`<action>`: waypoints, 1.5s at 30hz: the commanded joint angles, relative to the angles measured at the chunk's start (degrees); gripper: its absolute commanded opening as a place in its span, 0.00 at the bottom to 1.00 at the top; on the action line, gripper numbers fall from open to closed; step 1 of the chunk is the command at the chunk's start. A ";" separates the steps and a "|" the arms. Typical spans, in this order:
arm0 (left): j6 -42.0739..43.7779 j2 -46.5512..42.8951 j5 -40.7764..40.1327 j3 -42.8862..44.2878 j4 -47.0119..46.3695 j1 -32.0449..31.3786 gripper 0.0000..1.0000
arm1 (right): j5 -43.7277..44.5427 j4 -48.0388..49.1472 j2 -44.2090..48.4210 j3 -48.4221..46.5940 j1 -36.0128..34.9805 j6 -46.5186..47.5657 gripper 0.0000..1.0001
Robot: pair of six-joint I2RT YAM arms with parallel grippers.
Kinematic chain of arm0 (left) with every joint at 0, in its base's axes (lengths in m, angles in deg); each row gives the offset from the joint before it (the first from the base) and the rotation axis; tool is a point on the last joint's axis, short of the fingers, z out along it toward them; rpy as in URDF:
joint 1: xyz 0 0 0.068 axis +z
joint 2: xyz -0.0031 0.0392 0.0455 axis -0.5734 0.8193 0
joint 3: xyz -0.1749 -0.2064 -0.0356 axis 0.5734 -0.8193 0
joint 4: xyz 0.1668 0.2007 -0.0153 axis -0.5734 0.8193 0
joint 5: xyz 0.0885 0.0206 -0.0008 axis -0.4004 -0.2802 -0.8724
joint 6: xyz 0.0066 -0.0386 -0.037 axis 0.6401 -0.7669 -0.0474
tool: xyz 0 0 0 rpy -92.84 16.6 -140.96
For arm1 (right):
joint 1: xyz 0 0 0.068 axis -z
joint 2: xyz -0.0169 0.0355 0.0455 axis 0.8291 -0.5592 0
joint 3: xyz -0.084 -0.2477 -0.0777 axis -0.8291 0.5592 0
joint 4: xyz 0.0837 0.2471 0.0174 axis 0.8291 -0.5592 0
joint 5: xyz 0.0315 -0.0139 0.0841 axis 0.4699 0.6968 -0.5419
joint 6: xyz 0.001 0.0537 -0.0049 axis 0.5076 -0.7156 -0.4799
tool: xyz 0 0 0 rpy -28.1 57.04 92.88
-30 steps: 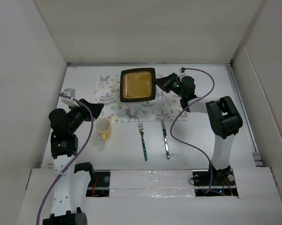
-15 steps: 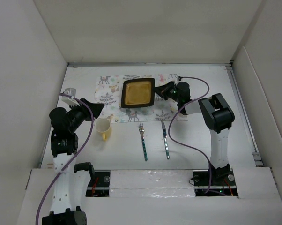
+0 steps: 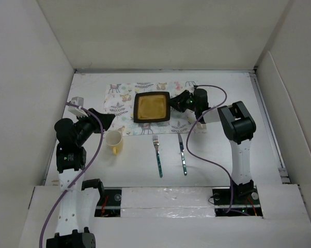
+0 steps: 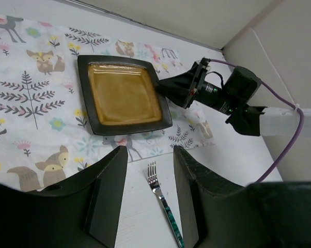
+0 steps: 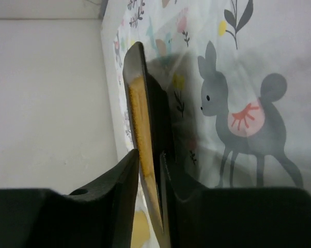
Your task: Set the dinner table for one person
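— From above, what's sitting on the dinner table (image 3: 222,150)?
— White panels are walling it in. The deer mat (image 3: 119,101) is lying far-centre, and the plate (image 3: 152,107) is sitting on it.
— And the left wrist view?
— The left gripper (image 4: 149,152) is hanging partly open, gripping nothing, with the fork (image 4: 158,191) showing between its fingers.
— The right wrist?
— The right gripper (image 5: 148,165) is opening around the plate's right edge.

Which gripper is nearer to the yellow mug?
Left. The left gripper hangs open just beyond the mug; the right gripper is far across, opening around the right edge of the plate.
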 commanded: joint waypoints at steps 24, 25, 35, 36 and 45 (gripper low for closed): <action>0.88 -1.05 -1.92 1.68 -1.72 0.23 0.00 | 16.81 -26.72 32.27 6.72 -11.94 44.58 0.00; 0.80 -1.48 -2.27 1.59 -1.72 0.23 0.00 | 19.09 -25.84 34.11 8.20 -18.50 46.86 0.00; 1.41 -1.49 -9.04 3.78 2.68 0.23 0.55 | 43.80 -30.92 29.39 1.47 -50.10 49.25 0.69; 1.33 -1.49 -9.04 3.88 2.68 0.76 0.58 | 45.99 -31.54 26.07 -0.12 -51.51 49.34 0.73; 1.15 -3.25 -15.54 5.10 5.22 1.38 0.60 | 58.56 -37.61 12.25 -16.12 -57.85 46.88 0.80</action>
